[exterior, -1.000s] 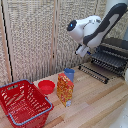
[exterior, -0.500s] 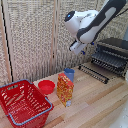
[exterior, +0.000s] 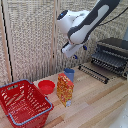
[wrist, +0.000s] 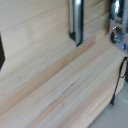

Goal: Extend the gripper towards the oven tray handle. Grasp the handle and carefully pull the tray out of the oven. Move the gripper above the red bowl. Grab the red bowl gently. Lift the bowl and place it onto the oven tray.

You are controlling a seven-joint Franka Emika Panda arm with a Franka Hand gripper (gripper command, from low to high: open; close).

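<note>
Fingers on my gripper (exterior: 70,48) are too small and blurred in the exterior view for me to tell whether they are parted or closed, and nothing shows between them. I see the claw hanging in the air under the bulky white arm (exterior: 82,22), well above the wooden table (exterior: 100,107) and apart from everything on it.

Nearest to me in the exterior view, at the table's front corner on the exterior view's left, sits the big red mesh basket (exterior: 22,102) with its blue rim. Just beside it toward the middle stands an orange patterned packet (exterior: 65,90), upright. Close behind the packet I see a blue cup (exterior: 69,74). The red bowl (exterior: 46,86) rests on the table between the basket and the packet, a little farther back than the basket's near rim, touching neither as far as I can tell.

Farther back, toward the table's edge on the exterior view's right, stands the oven (exterior: 112,56), its front open. The tray (exterior: 107,61) shows as dark parallel bars inside the opening. The drop-down door (exterior: 93,72) lies lowered in front of it, sloping toward the table.

Behind everything runs a wall of pale woven panels (exterior: 30,40).

My wrist view gives me mostly bare wood grain, with a dark metal bar (wrist: 76,22) and a shiny fitting (wrist: 116,25) at the margin; I cannot tell what they belong to.
</note>
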